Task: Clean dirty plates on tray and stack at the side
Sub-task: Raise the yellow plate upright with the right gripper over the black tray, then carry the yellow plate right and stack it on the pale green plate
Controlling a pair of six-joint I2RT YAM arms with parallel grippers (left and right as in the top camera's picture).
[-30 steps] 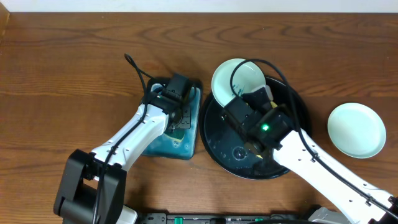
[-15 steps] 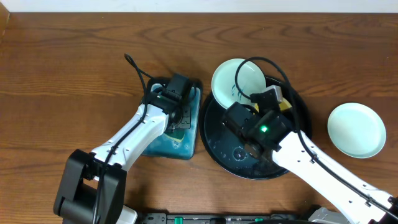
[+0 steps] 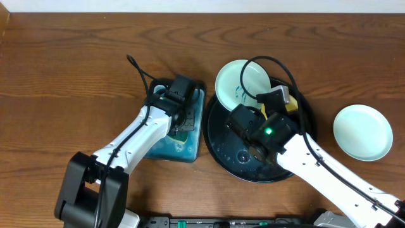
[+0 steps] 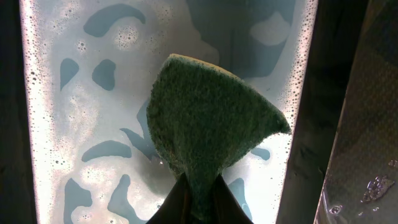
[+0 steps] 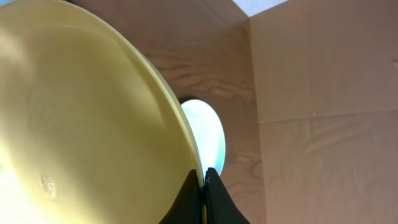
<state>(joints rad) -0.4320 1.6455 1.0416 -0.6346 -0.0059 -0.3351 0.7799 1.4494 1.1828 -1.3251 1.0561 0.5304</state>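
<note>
**R arm has the yellow plate by its rim; L arm holds sponge over the basin**

Your R gripper (image 5: 203, 179) is pinched narrow on the edge of the yellow plate (image 5: 93, 112). The rim sits right btwn the two fingertips and the plate face fills the wrist view to the fingers' left. From overhead only a sliver of yellow shows beside that gripper, which is over the far part of the tray (image 3: 226, 147).

Just up and left of the R gripper, the marked mint plate (image 3: 243, 81) lies across the tray's rim, teal scribble facing up. Well off to the gripper's right, the second mint plate (image 3: 362, 132) rests on the tabletop (image 3: 76, 63), apart from the tray. A pale plate also peeks past the yellow rim in the wrist view; can't tell which one.

Your L gripper (image 4: 199, 196) is clamped on a green scouring sponge (image 4: 211, 124), which fans out ahead of the tips. Directly under it is the basin (image 3: 166, 149), its soapy water (image 4: 81, 155) blue w/ foam patches.
</note>
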